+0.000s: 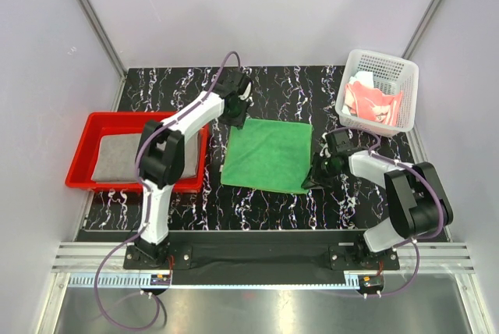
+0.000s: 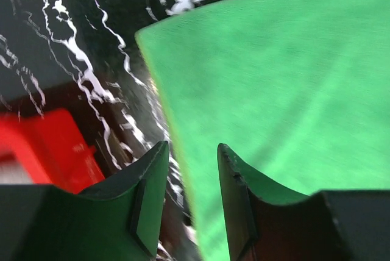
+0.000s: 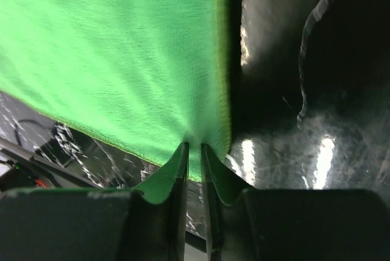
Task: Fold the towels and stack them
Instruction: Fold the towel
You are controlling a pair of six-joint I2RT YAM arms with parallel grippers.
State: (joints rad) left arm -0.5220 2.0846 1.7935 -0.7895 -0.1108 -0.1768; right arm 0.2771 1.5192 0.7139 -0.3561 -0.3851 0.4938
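Observation:
A bright green towel (image 1: pixel 265 154) lies spread flat in the middle of the dark marbled table. My left gripper (image 1: pixel 238 115) hovers at its far-left corner, jaws open (image 2: pixel 192 151) and nothing between them; the green towel's edge (image 2: pixel 274 78) runs just beneath. My right gripper (image 1: pixel 314 176) is at the near-right corner, its jaws (image 3: pixel 194 146) nearly together and pinching the green towel (image 3: pixel 122 47), which puckers at the tips. A folded grey towel (image 1: pixel 125 156) rests in the red tray. A salmon-pink towel (image 1: pixel 373 101) sits crumpled in the white basket with a paler cloth (image 1: pixel 363 80) behind it.
The red tray (image 1: pixel 82 154) stands left of the green towel, and its corner (image 2: pixel 55 145) shows in the left wrist view. The white perforated basket (image 1: pixel 405 84) stands at the far right. Grey walls close in the table on three sides.

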